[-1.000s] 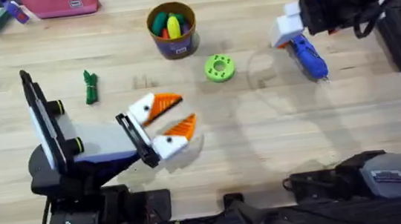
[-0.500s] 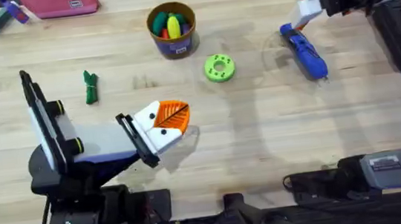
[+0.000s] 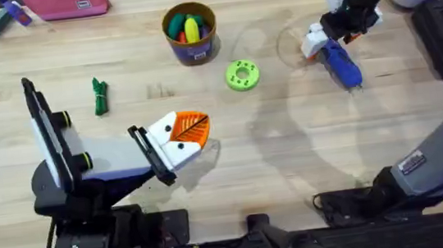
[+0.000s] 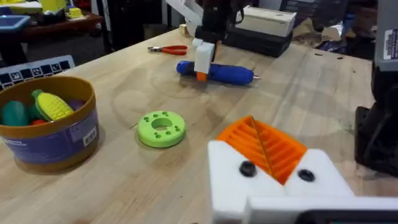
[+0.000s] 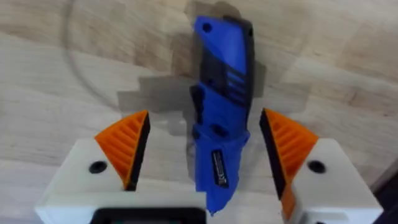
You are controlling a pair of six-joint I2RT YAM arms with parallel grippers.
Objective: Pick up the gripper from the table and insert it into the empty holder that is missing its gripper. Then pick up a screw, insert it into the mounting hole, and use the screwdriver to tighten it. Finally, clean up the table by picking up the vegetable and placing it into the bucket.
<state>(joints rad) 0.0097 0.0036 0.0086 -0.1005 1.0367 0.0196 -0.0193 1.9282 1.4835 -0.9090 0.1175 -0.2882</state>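
Broadly, the pale wooden table (image 3: pixel 235 172) carries everything. The left gripper (image 3: pixel 192 137), white blocks with orange ribbed pads, rests low over the near-left part, its fingers pressed together with nothing between them. The right gripper (image 5: pixel 202 152) hangs at the far right with its fingers spread wide, straddling the stubby bright blue screwdriver (image 5: pixel 221 112), which lies flat on the wood between the pads without touching them. A round purple bucket (image 3: pixel 190 33) holding toy produce stands at the far centre. A lime green plastic ring (image 3: pixel 242 75) lies between bucket and screwdriver. The slim dark green toy vegetable (image 3: pixel 100 96) lies left of the bucket.
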